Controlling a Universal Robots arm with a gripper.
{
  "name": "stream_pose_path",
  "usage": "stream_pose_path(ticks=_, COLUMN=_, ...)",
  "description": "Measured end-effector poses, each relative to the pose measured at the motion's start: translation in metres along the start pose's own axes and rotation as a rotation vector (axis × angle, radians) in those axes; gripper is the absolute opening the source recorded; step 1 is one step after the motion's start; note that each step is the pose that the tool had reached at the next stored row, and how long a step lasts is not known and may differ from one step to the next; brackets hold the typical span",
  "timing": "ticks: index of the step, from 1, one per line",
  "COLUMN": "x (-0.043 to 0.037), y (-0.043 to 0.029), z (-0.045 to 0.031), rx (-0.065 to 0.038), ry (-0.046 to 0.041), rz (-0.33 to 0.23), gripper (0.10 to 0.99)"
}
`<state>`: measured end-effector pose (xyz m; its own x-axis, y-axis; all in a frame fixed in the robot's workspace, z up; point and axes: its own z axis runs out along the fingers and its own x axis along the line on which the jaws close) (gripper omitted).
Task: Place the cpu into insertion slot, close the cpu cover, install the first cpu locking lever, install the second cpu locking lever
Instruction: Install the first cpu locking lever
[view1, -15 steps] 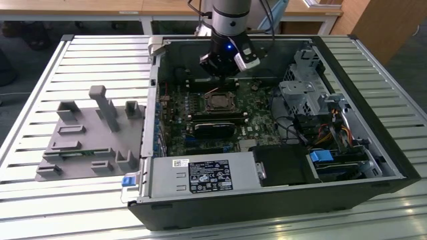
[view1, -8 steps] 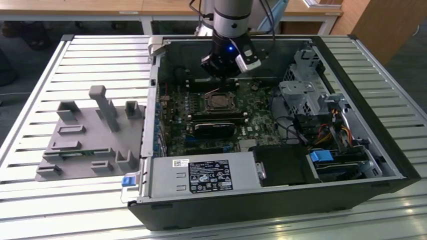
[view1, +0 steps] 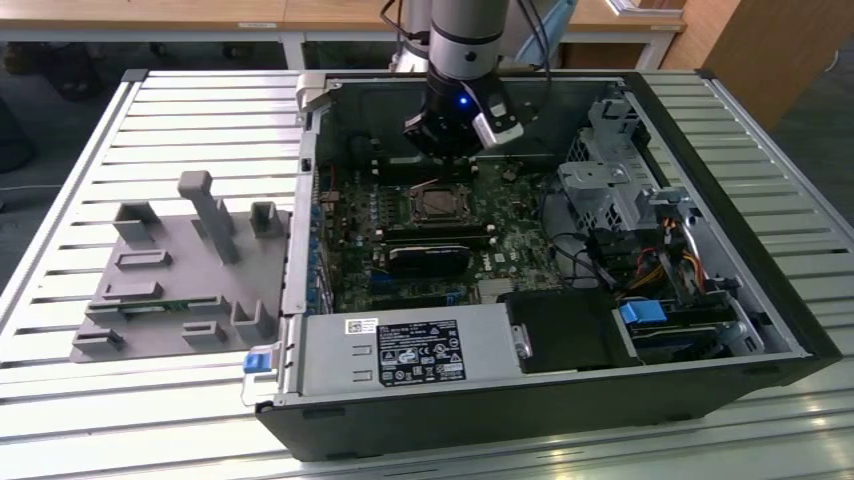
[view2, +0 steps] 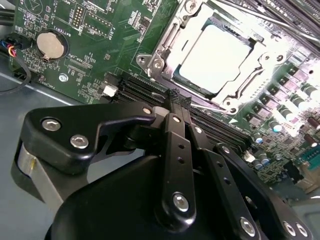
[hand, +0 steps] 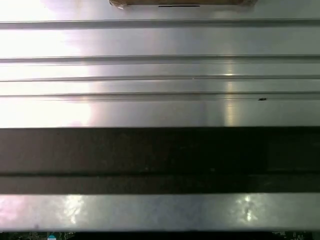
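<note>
Glare bleaches the cpu in the second wrist view; bright reflections streak the slatted table, while the computer case sits shadowed inside.

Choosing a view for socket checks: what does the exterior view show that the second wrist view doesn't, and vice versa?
Exterior view adds: grey moulded parts fixture on the slatted metal table, black computer case, labelled silver power supply box. Second wrist view adds: dull silvery square cpu framed by the silver-grey metal cpu cover, round silver coin battery. Both: black gripper, shut, over the green circuit board.
</note>
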<state>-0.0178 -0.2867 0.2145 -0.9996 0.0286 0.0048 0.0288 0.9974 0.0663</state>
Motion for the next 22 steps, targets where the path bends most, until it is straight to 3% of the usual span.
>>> stream_pose_path(ticks=13, x=-0.0039, y=0.0002, z=0.0121, rx=0.004, ry=0.0016, rz=0.000, gripper=0.118)
stream_pose_path(ticks=19, x=-0.0041, y=0.0002, z=0.0129, rx=0.006, ry=0.0016, rz=0.000, gripper=0.118)
stream_pose_path(ticks=22, x=-0.0041, y=0.0004, z=0.0132, rx=0.016, ry=0.0013, rz=0.000, gripper=0.118)
